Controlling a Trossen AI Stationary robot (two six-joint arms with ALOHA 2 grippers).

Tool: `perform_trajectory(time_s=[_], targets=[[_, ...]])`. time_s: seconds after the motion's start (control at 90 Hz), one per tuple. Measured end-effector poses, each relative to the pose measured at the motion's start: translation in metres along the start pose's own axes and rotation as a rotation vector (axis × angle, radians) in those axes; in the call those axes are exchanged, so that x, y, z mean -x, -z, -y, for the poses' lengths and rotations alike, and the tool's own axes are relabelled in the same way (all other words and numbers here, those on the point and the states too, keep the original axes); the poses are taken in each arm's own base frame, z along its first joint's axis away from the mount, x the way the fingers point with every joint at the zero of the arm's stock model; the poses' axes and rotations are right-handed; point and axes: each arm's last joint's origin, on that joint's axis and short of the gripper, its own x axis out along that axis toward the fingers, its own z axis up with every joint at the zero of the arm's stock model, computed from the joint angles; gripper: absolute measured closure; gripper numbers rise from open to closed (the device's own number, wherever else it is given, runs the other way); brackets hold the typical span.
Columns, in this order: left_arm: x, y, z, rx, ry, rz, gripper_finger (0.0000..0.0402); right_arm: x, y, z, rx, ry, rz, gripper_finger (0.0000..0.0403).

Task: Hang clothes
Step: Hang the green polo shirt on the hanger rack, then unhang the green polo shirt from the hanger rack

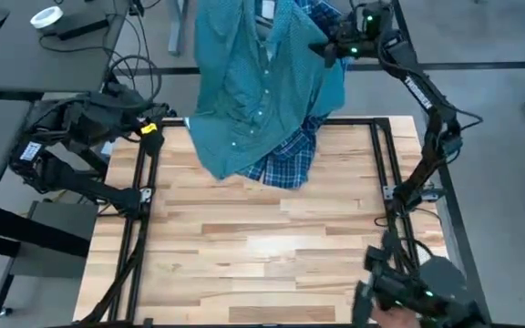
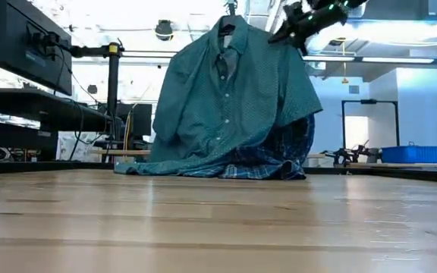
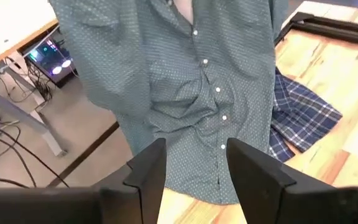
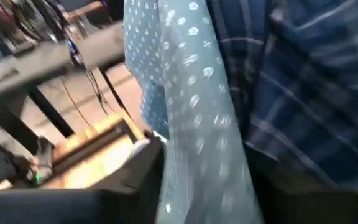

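Observation:
The green fine-checked collared shirt (image 1: pixel 262 82) hangs at the table's far edge. Its collar is up (image 2: pixel 226 34) and its hem is bunched on the wood (image 2: pixel 196 168). Behind and under it lies the blue-white plaid shirt (image 1: pixel 290 164), its lower part on the table (image 2: pixel 279 163). My right gripper (image 1: pixel 328 50) is high at the green shirt's shoulder (image 2: pixel 283 42), open, with the green cloth (image 4: pixel 197 124) running between its fingers. My left gripper (image 3: pixel 194 168) is open at the table's far left corner, facing the shirt and clear of it. The grey tee is out of view. My right gripper has its two fingers apart on either side of the green shirt's cloth near the shoulder (image 4: pixel 191 162), coming from the table's right and slanting down. Whether the fingers touch the cloth, I cannot tell. The shirt hangs below with its hem on the table.
Black frame rails (image 1: pixel 381 164) run along the table's left, right and far sides. A dark device (image 1: pixel 417 292) sits at the near right corner. Bare wood (image 1: pixel 262 246) lies in the middle and near part. A grey desk (image 1: pixel 44 46) stands beyond the far left.

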Motion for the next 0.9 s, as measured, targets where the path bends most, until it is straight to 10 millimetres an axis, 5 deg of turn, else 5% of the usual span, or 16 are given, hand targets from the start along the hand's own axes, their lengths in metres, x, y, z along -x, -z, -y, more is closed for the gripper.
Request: perform_trajectory(time_s=[0.156, 0.522, 0.9], targets=[[0.005, 0.002, -0.005, -0.003, 0.004, 0.012, 0.0251, 0.035, -0.003, -0.028, 0.011, 0.081, -0.079, 0.0152], [0.005, 0.001, -0.004, -0.051, 0.007, 0.022, 0.0251, 0.086, 0.003, -0.118, -0.021, -0.111, -0.149, 0.0144], [-0.009, -0.019, 0.008, 0.085, 0.103, 0.088, 0.0251, 0.077, -0.014, -0.126, 0.019, -0.159, 0.021, 0.0143]])
